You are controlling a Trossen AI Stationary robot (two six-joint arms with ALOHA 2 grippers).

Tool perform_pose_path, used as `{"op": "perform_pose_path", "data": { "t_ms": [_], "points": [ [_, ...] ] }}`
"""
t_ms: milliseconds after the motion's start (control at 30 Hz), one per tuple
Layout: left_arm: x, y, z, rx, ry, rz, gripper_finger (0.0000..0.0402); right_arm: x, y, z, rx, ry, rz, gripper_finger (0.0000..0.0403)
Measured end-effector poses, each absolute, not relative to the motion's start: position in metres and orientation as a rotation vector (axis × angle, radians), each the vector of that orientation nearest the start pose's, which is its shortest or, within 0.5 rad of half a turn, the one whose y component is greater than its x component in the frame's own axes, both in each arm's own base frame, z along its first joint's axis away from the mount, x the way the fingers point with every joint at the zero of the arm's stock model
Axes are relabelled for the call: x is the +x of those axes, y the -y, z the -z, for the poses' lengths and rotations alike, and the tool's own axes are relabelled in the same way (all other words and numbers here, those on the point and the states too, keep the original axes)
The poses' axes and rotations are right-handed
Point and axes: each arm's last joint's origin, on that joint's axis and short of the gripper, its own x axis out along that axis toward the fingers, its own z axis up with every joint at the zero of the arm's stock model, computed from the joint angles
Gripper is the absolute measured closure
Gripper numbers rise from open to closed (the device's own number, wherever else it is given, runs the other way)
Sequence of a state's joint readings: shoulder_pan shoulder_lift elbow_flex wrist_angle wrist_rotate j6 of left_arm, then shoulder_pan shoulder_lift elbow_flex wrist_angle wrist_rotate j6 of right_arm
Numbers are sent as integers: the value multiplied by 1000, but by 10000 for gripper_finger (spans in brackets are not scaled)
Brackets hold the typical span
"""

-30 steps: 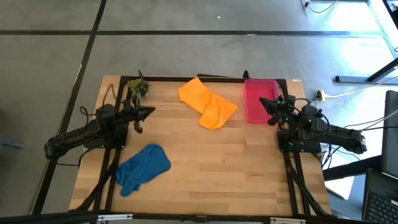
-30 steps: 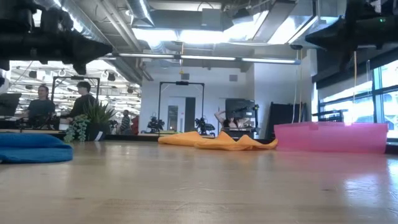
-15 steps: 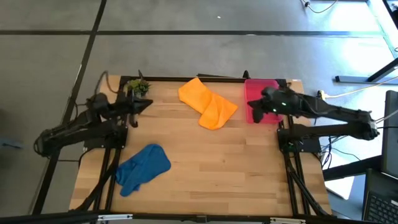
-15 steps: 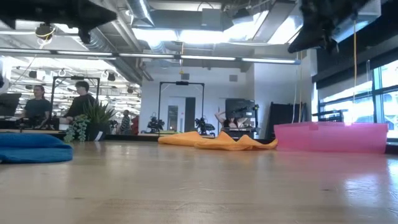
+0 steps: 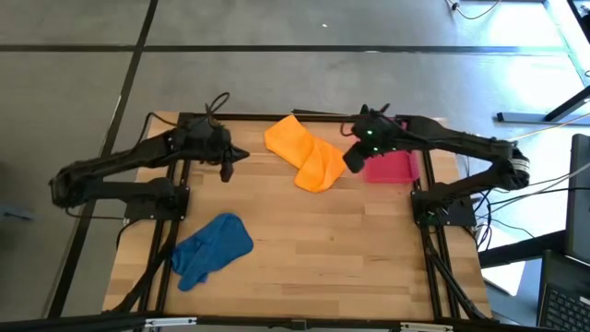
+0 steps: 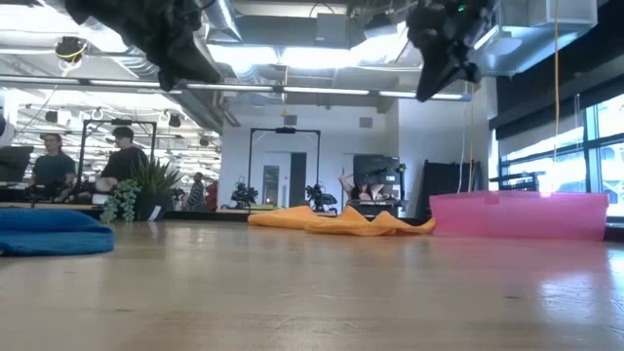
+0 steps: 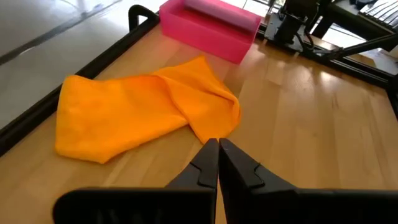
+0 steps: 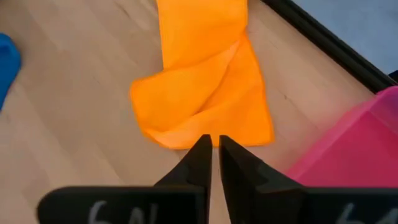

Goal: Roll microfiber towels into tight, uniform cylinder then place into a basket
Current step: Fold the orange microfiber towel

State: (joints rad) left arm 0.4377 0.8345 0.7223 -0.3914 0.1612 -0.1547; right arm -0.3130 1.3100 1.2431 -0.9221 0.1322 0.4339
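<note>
The orange towel (image 5: 307,155) lies crumpled flat on the table near its far edge, also seen as orange towel (image 7: 143,112) and orange towel (image 8: 205,93). The blue towel (image 5: 212,249) lies bunched at the near left. The pink basket (image 5: 395,168) stands at the far right, partly under my right arm. My left gripper (image 7: 217,144) hangs shut in the air left of the orange towel, pointing at it. My right gripper (image 8: 214,142) hovers above that towel's right end, tipped down, with only a narrow gap between its fingers. Neither touches anything.
A small potted plant (image 6: 136,190) stands at the far left corner. A black frame rail (image 7: 37,118) runs along the table's far edge behind the orange towel. Bare wood (image 5: 350,249) lies in the middle and near right. People sit in the room beyond the table (image 6: 58,166).
Both arms have swung inward from the table's left and right edges toward the orange towel. Each gripper has tipped from level to pointing downward. The towels and the basket have stayed where they were.
</note>
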Motion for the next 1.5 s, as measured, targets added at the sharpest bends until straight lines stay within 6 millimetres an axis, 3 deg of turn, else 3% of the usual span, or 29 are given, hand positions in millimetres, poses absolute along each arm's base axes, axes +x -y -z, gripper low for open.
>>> {"op": "perform_pose_path", "data": {
  "t_ms": [333,467,600,1033,1500],
  "points": [
    [166,-72,-290,-349,-420,-319,400,268,124,-294,641,-985,680,281],
    [166,-73,-291,-389,-401,-327,400,274,147,-274,771,-1035,690,243],
    [166,-73,-291,-389,-401,-328,400,280,162,-250,792,-1109,710,223],
    [166,-73,-291,-389,-401,-328,400,287,199,-180,895,-1304,786,219],
    [166,-73,-291,-389,-401,-328,400,284,213,-153,931,-1362,825,219]
  ]
}}
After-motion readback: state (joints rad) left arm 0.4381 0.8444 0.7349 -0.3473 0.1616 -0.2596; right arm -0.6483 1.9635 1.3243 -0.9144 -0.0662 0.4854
